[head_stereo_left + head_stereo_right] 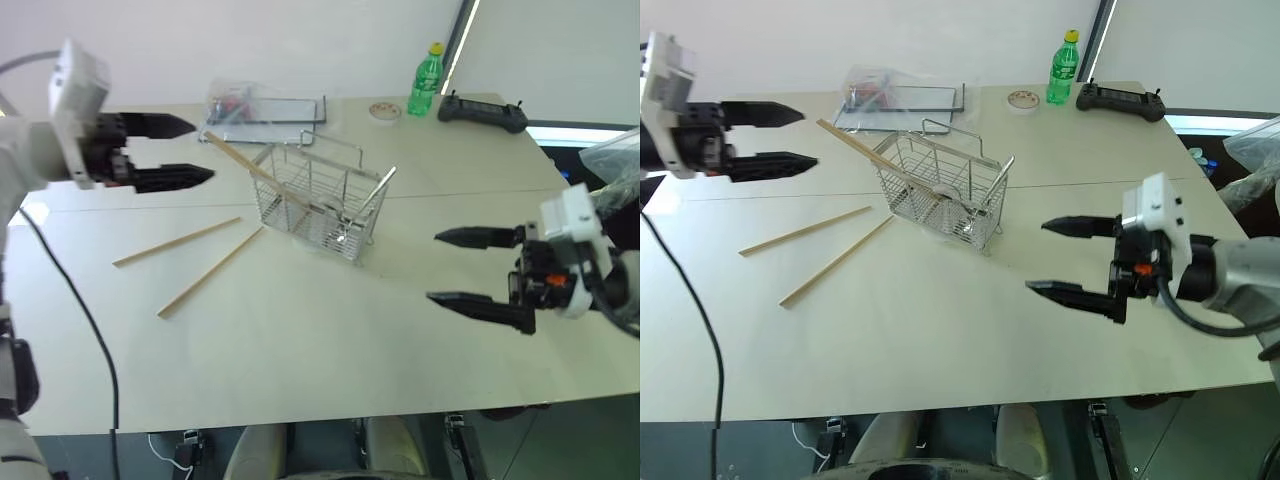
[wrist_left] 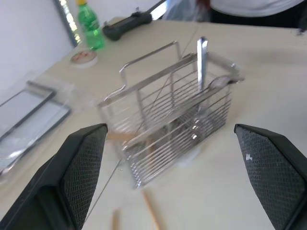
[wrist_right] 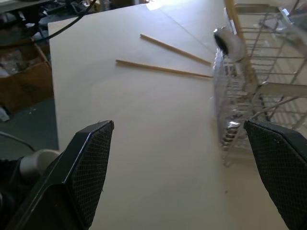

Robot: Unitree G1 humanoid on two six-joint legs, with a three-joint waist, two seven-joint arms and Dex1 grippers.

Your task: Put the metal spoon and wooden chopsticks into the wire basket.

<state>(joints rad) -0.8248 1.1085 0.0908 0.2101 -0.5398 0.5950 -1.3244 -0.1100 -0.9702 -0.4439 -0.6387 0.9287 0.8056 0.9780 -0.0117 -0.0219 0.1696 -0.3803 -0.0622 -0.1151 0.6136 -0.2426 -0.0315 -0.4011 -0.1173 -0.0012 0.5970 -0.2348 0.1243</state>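
Note:
The wire basket stands on the table's middle. One wooden chopstick leans in it, its top end pointing out to the back left. Two more chopsticks lie flat on the table to the basket's left. The metal spoon is in the basket, its handle standing up at a corner. My left gripper hovers open and empty to the left of the basket, fingers aimed at it. My right gripper hangs open and empty to the basket's front right.
A clear tray with a plastic bag lies behind the basket. A green bottle, a tape roll and a black controller sit at the back right. A black cable hangs at the left.

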